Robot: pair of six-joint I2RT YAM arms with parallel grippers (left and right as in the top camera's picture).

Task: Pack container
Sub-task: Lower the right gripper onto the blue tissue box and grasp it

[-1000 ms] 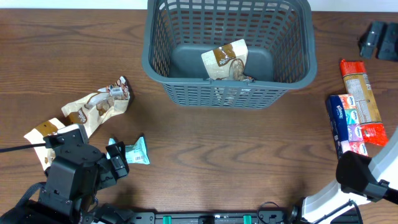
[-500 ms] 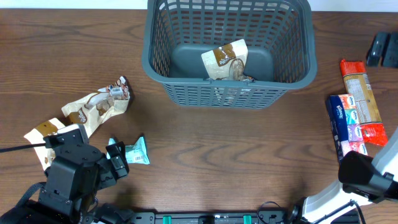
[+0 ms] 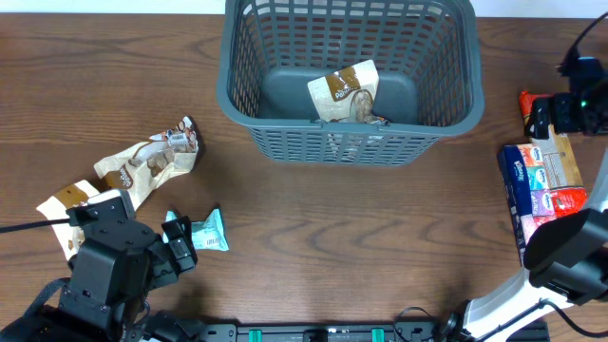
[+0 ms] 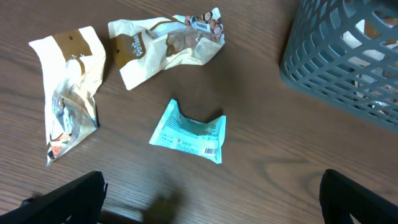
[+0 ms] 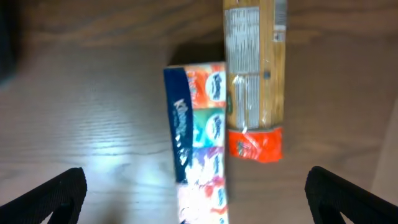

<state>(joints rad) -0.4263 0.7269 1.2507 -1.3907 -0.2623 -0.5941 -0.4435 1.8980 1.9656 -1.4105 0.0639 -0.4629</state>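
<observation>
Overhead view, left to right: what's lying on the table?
Flat cream snack bag → crumpled cream snack bag → teal packet → container, with a brown-and-white pouch inside → tissue multipack → red-ended cracker pack.

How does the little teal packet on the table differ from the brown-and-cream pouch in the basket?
Colour: the teal packet is blue-green with a barcode patch, while the pouch is cream with brown.
Size: the teal packet is clearly smaller than the pouch.
Place: the teal packet lies on the wooden table, not yet packed, while the pouch already sits inside the basket.
Both are crinkled wrappers, and neither is held.
</observation>
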